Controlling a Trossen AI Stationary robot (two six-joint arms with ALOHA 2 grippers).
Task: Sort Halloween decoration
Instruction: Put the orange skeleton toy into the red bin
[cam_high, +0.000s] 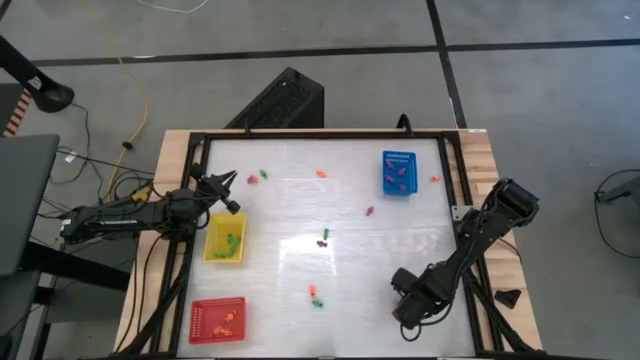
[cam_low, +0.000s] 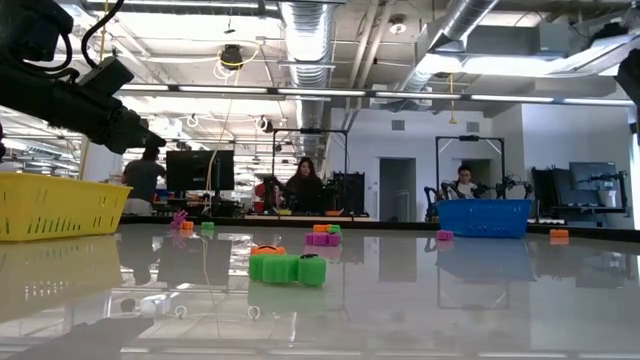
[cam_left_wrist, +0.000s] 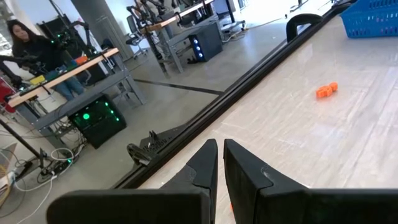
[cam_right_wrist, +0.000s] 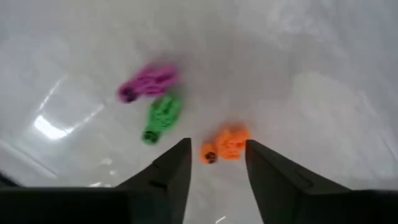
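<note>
Tiny orange, green and purple decoration pieces lie scattered on the white table. An orange and green cluster (cam_high: 315, 296) lies near the front. A green and dark pair (cam_high: 323, 238) lies mid-table. One orange piece (cam_high: 321, 173) lies at the far side and also shows in the left wrist view (cam_left_wrist: 326, 91). My left gripper (cam_high: 226, 192) is held beyond the far end of the yellow tray (cam_high: 225, 240), its fingers (cam_left_wrist: 221, 146) shut to a narrow slit. My right gripper (cam_high: 400, 285) is open above the near right of the table. In its wrist view, orange (cam_right_wrist: 227, 146), green (cam_right_wrist: 161, 117) and purple (cam_right_wrist: 149, 83) pieces lie below it.
The yellow tray holds green pieces, the red tray (cam_high: 217, 320) at the near left holds orange ones, and the blue tray (cam_high: 399, 172) at the far right holds purple ones. A black frame rail (cam_left_wrist: 249, 87) runs along the table's far edge. People sit at desks beyond the table.
</note>
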